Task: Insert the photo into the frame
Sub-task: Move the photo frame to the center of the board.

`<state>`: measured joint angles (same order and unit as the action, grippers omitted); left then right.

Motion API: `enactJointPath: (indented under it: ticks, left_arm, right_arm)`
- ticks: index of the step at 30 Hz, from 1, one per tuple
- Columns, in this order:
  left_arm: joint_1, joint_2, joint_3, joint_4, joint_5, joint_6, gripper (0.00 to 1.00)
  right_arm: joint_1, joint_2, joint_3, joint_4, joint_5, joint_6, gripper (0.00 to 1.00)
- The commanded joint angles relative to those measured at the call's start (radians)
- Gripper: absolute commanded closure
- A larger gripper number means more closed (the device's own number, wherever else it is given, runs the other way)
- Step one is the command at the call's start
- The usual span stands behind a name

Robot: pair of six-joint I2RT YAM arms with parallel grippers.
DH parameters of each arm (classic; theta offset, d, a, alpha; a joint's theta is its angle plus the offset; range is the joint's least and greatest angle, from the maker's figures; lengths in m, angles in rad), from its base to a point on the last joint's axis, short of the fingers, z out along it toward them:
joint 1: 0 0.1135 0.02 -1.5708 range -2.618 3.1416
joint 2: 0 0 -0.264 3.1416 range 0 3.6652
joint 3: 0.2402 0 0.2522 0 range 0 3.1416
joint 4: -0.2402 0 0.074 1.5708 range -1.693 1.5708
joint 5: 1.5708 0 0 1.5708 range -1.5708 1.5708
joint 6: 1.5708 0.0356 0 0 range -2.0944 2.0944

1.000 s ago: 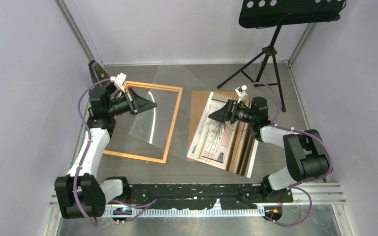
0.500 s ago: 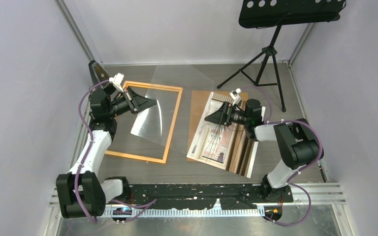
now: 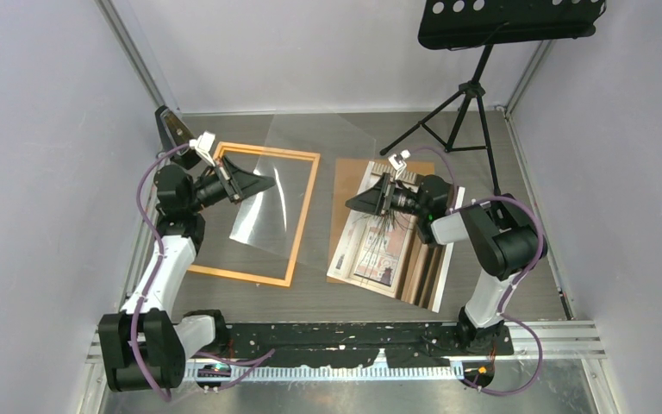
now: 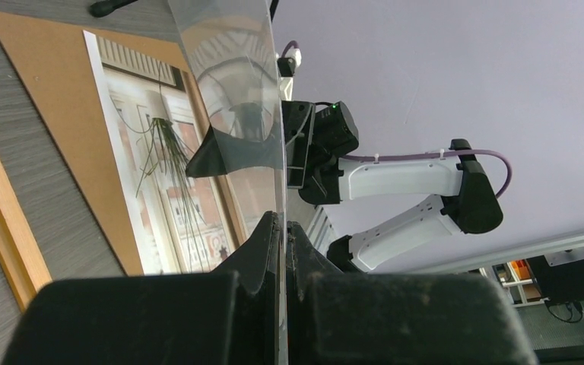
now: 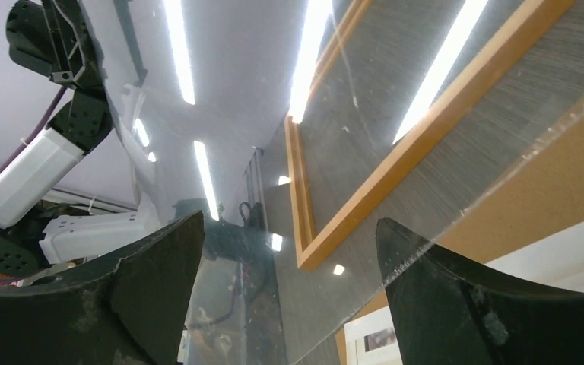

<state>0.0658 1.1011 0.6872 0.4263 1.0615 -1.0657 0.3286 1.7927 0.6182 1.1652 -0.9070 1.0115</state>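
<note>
The photo (image 3: 377, 244) lies face up on a brown backing board (image 3: 345, 185), right of centre. To its left the orange frame (image 3: 303, 220) lies flat on the table. My left gripper (image 3: 259, 183) is shut on a clear sheet (image 3: 267, 211) and holds it tilted over the frame; the left wrist view shows the sheet edge-on between the closed left gripper (image 4: 283, 224). My right gripper (image 3: 352, 204) hovers over the photo's left part, open. In the right wrist view the sheet's edge (image 5: 456, 220) runs between the spread right gripper (image 5: 290, 228), with the frame (image 5: 441, 114) seen through it.
A black music stand (image 3: 510, 19) on a tripod (image 3: 470, 99) stands at the back right. A dark flat object (image 3: 169, 126) leans at the back left. Grey walls close in three sides. Printed brown stripes run along the photo's right side.
My right gripper has reached leftward to the sheet's edge, its jaws narrowing slightly. The left gripper has shifted a little with the clear sheet still in it.
</note>
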Motion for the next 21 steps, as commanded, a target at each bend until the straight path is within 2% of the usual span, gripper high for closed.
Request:
enactJointPath:
  ticks: [1,11,21]
  left_arm:
    - [0.005,-0.042,-0.008,0.076,0.002,0.003,1.0]
    - [0.006,-0.072,-0.013,-0.035,-0.002,0.125,1.0]
    - [0.014,-0.029,-0.004,-0.106,-0.023,0.22,1.0]
  right_arm:
    - [0.004,0.005,0.034,0.159,-0.013,0.058,0.11]
    - [-0.014,-0.07,0.022,0.164,-0.019,0.057,0.25]
    - [-0.105,-0.19,-0.014,0.181,-0.038,0.089,0.47]
